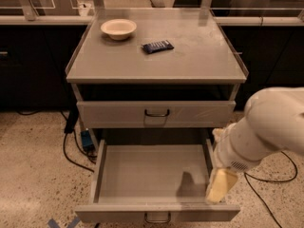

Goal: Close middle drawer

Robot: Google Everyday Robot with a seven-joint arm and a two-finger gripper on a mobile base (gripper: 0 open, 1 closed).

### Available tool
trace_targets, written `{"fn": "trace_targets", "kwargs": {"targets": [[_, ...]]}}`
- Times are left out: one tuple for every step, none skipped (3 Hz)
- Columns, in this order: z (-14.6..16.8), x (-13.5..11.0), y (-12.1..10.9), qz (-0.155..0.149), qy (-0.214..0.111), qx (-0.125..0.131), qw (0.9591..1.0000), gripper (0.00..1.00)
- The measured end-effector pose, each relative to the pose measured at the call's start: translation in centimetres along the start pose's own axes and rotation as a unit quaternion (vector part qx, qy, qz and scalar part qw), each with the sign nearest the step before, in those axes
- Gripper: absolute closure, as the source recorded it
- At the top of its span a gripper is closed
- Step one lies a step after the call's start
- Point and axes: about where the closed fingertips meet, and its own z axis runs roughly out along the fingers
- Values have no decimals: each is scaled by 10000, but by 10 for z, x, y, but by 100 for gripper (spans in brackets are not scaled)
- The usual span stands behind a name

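Camera view: a grey metal desk [199, 56] is seen from above and in front. On its top, toward the back left, a cream bowl [118, 28] is set upright. A dark packet [157, 46] lies flat just right of it, apart from it, near the centre.

Under the top a dark open slot is seen, then the upper drawer [114, 114], pushed in, w/ a dark handle [156, 113] at centre.

The middle drawer [142, 170] sits below that and is pulled well out toward the camera. Its grey inside is bare apart from a dark shadow [189, 184] at the front right. Its low front panel is at the bottom edge of the view, w/ a small handle [157, 217] at centre.

The white arm [266, 127] comes in from the right and slopes down and left. The cream pincer [221, 185] is at its lower end, over the drawer's right front corner, by the right side wall and just behind the front panel. Contact w/ the drawer can't be judged. Whether the pincer is open or closed can't be told.

On the speckled floor [33, 175], a black cable [66, 148] and a small blue item [87, 140] are seen left of the desk; another cable [266, 180] runs on the right. Blue tape [61, 222] is seen at bottom left.
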Motion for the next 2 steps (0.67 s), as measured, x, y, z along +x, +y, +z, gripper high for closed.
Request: {"fn": "trace_targets", "kwargs": {"targets": [[41, -2, 20, 35, 62, -84, 9999, 0], [79, 1, 41, 46, 223, -163, 9996, 0]]}}
